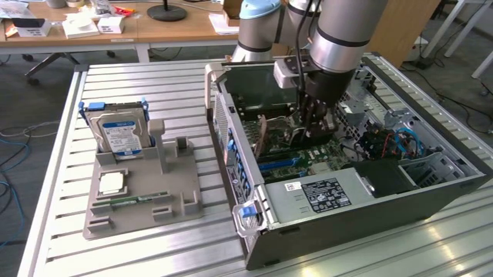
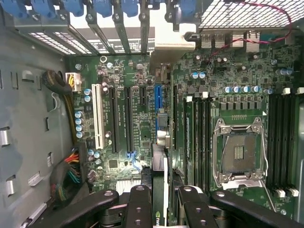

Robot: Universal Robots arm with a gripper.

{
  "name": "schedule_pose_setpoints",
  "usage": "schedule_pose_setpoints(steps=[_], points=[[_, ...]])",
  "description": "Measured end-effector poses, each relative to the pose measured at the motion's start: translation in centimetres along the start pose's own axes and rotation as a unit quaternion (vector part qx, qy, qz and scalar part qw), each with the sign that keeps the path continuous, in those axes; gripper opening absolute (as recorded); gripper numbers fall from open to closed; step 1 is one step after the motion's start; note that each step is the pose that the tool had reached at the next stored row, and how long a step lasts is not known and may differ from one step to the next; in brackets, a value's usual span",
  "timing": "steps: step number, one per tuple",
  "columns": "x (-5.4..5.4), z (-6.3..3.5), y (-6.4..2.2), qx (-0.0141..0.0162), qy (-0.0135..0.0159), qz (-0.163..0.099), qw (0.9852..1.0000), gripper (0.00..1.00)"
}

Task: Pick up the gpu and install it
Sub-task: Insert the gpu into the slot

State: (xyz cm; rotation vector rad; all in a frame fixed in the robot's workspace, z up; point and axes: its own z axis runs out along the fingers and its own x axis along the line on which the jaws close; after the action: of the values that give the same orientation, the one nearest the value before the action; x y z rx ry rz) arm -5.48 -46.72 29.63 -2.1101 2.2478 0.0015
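Slatted aluminium table (image 1: 154,86) carries an open computer case (image 1: 385,210) laid on its side, so the motherboard (image 2: 123,76) faces up toward the gripper (image 1: 314,121). Its fingers (image 2: 140,199) are closed on the gpu (image 2: 159,180), held on edge between them, apparently so its connector edge can meet a slot from above. Directly beneath the gripper runs a blue expansion slot (image 2: 159,102), in line with the card; contact cannot be confirmed. Outside the case, well away from the gripper, a grey fixture (image 1: 142,210) holds the hard drive (image 1: 119,135) upright and the memory stick (image 1: 135,200) flat.
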Motion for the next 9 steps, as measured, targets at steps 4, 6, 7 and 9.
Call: schedule_pose_setpoints(steps=[4,6,7,9], points=[[0.02,0.46,0.02,0.0000,0.0000,0.000,1.0000,0.26],[0.03,0.66,0.03,0.0000,0.0000,0.000,1.0000,0.26],[0.03,0.75,0.03,0.0000,0.0000,0.000,1.0000,0.26],[0.04,0.92,0.03,0.0000,0.0000,0.000,1.0000,0.26]])
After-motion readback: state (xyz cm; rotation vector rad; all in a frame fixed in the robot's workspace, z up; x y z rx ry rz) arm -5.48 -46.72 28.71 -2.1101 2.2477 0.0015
